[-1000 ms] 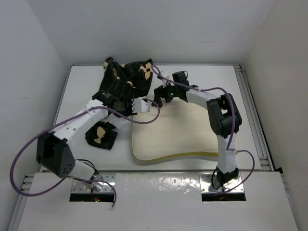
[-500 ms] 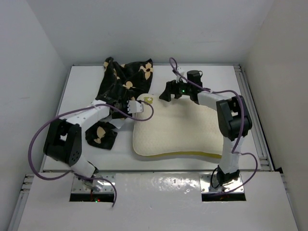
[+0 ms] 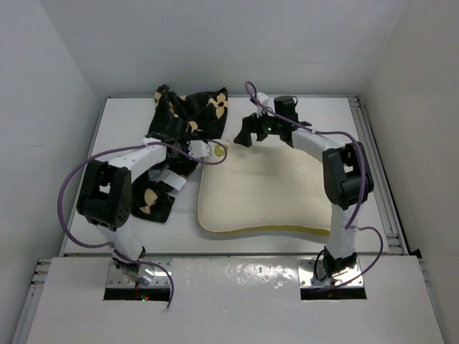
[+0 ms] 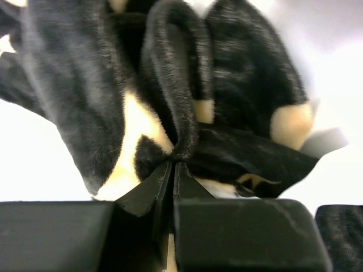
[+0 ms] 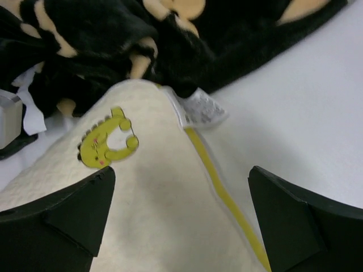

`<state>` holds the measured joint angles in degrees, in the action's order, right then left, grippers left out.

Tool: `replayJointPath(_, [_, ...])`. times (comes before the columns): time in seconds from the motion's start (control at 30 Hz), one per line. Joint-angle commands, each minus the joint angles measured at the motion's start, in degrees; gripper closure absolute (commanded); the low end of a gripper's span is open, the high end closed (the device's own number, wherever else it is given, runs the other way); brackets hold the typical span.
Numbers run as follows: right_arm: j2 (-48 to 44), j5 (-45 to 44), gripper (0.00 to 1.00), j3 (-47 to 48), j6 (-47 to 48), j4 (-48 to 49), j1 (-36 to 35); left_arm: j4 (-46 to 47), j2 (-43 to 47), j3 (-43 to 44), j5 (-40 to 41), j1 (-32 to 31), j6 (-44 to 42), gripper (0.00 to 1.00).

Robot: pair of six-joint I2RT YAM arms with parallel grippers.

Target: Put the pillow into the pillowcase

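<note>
left claw (image 4: 173,164) pinched tight on pillowcase (image 4: 170,85) fold, right claw (image 5: 180,171) spread wide over pillow (image 5: 147,215) corner

Plush black pillowcase (image 4: 170,85), quilted pillow (image 5: 142,226)

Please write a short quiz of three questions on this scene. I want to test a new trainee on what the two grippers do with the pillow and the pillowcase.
1. True or false: the pillow lies fully inside the pillowcase.
2. What does the left gripper pinch? A) a fold of the pillowcase; B) the edge of the pillow; C) nothing.
3. Fill the gap: the right gripper is over a corner of the pillow, and its fingers are ____ (open or shut).

Key: 1 false; 2 A; 3 open.
</note>
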<state>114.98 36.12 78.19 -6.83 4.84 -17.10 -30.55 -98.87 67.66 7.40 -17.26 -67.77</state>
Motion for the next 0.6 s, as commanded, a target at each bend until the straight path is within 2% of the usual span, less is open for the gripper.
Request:
replayJointPath(0.0, [4.3, 8.8, 0.01, 11.3, 8.4, -8.7, -0.5, -5.2, 0.3, 6.3, -3.5, 1.7, 2.8, 1.00])
replayJointPath(0.13, [11.8, 10.8, 0.01, 18.2, 10.7, -16.1, -1.3, -10.9, 0.7, 10.1, -7.1, 1.7, 4.7, 1.00])
replayJointPath(0.3, [13.4, 12.2, 0.01, 14.7, 14.3, -15.4, -2.1, -14.4, 1.3, 13.3, -10.5, 2.0, 7.9, 1.00])
replayJointPath(0.47, [10.8, 20.3, 0.01, 11.6, 23.6, -25.8, -1.6, -16.6, 0.0, 19.9, -13.6, 2.2, 14.1, 1.00])
replayJointPath(0.57, [5.6, 24.2, 0.01, 7.1, 26.1, -26.2, -0.6, -17.5, -0.8, 22.0, -15.6, 2.4, 17.3, 1.00])
